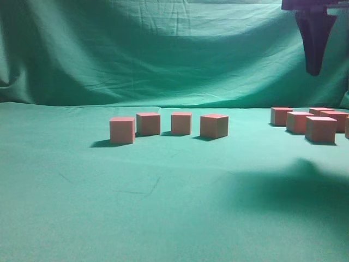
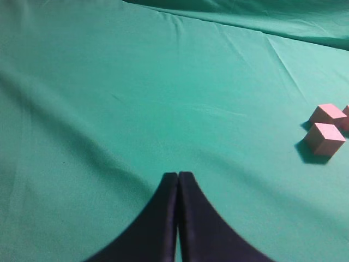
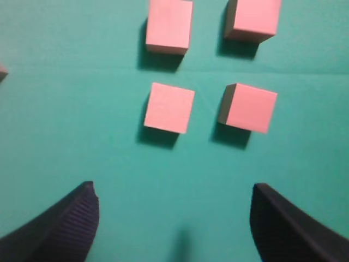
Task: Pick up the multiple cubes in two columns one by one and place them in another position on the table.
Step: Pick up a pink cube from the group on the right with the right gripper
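Several pink cubes stand on the teal table [image 1: 163,207]. One row in the middle runs from a left cube [image 1: 121,130] to a right cube [image 1: 214,126]. A second group sits at the right, nearest cube [image 1: 320,129]. My right gripper [image 1: 314,52] hangs high above that group, open and empty. In the right wrist view its jaws [image 3: 174,215] are spread wide over bare cloth, with two columns of cubes ahead, the nearest at left [image 3: 169,107] and right [image 3: 249,107]. My left gripper [image 2: 178,176] is shut and empty over bare cloth, with two cubes [image 2: 325,138] at its far right.
A draped green backdrop [image 1: 163,49] rises behind the table. A broad shadow [image 1: 294,185] lies on the cloth at the front right. Another cube shows partly at the left edge of the right wrist view [image 3: 2,71].
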